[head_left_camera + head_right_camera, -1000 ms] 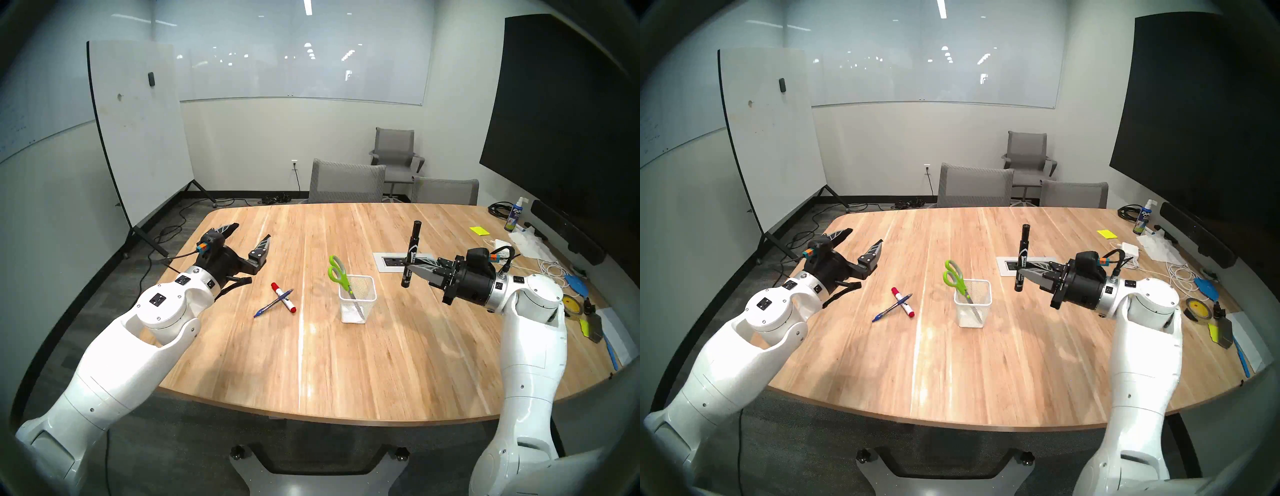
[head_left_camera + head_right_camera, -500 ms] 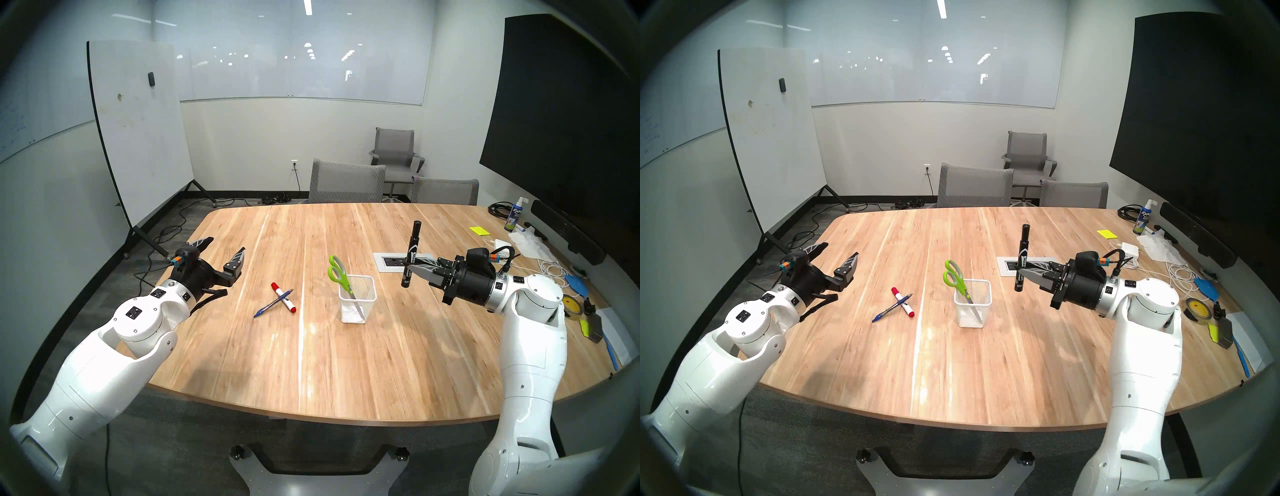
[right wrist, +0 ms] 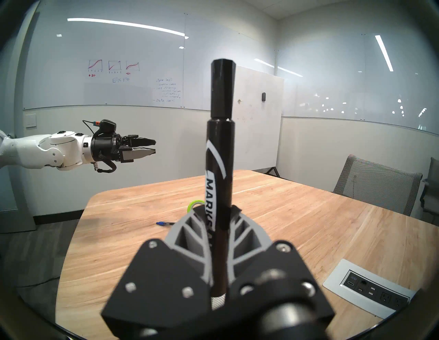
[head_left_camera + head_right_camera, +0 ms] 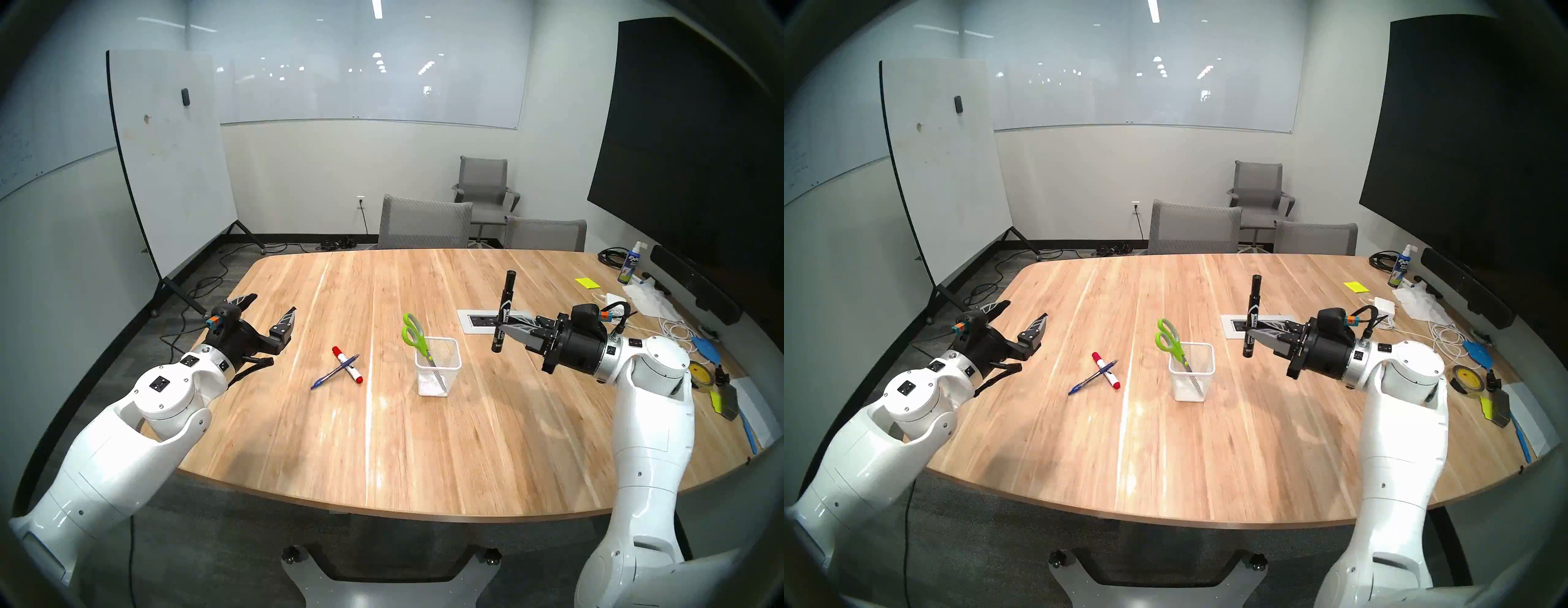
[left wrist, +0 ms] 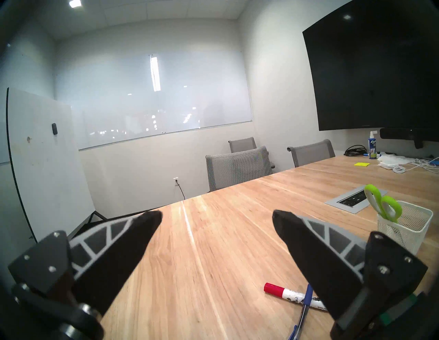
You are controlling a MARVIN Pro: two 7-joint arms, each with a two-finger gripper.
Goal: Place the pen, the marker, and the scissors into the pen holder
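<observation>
A meeting room with whiteboards and grey chairs surrounds the wooden table (image 4: 382,446). Near its centre stands the pen holder (image 4: 439,367), with the scissors (image 4: 415,336) inside, green handles leaning out toward 11 o'clock. At 9 o'clock of the holder, well apart, the pen (image 4: 334,372) lies crossed over a red-capped white marker (image 4: 348,365). The left hand (image 4: 269,308) hovers spread and empty at 10 o'clock. At 2 o'clock, the right hand (image 4: 505,330) pinches the black marker (image 4: 505,310) upright above the table.

Red-capped white marker (image 4: 348,364) on wooden table (image 4: 424,446), grey chairs (image 4: 424,223), freestanding whiteboard (image 4: 169,161)
</observation>
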